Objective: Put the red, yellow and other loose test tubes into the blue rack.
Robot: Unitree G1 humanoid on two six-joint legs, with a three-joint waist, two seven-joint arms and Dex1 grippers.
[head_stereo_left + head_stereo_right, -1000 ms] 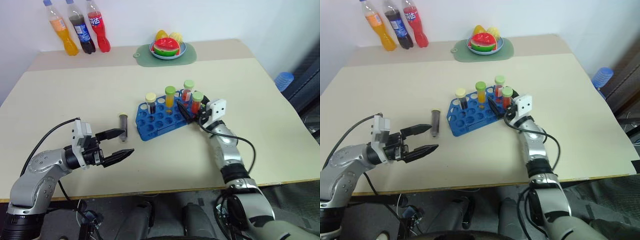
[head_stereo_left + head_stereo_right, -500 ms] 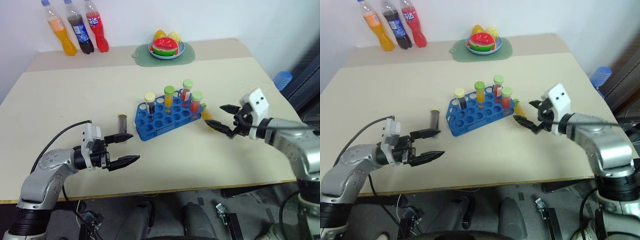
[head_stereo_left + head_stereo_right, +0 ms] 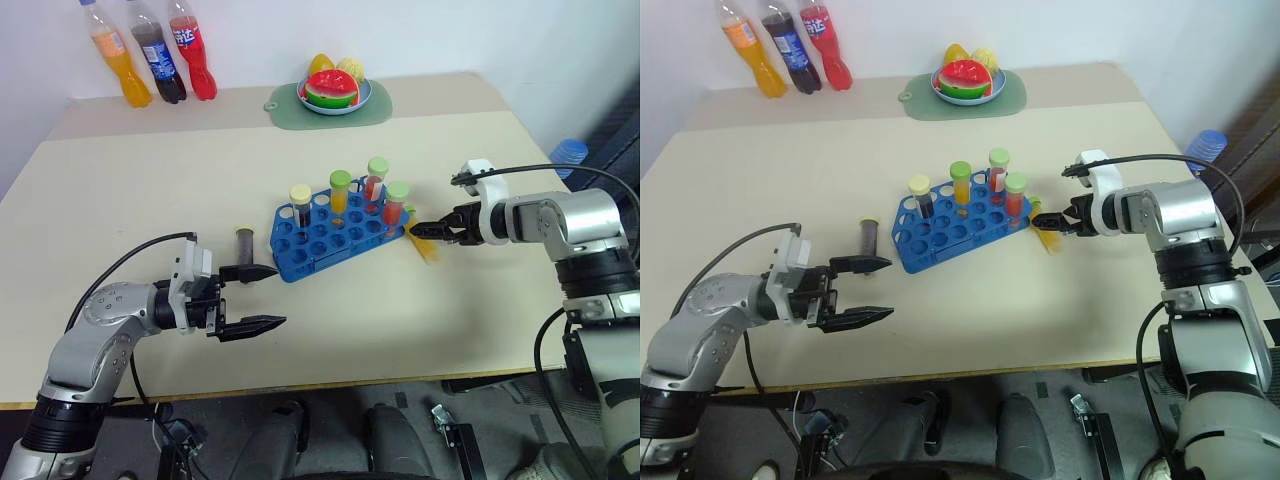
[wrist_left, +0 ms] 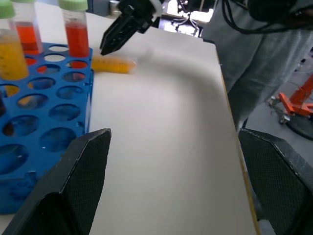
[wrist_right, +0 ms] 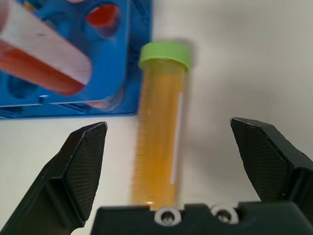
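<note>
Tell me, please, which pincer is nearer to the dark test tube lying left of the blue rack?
Left. The left pincer hovers open just in front of the dark test tube; the right pincer is beyond the blue rack, over the yellow tube.

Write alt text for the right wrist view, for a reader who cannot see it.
A yellow test tube with a green cap lies on the pale table, between the two wide-open black fingers of the right gripper. Beside it sits the edge of the blue rack, with a red-filled tube standing in it.
</note>
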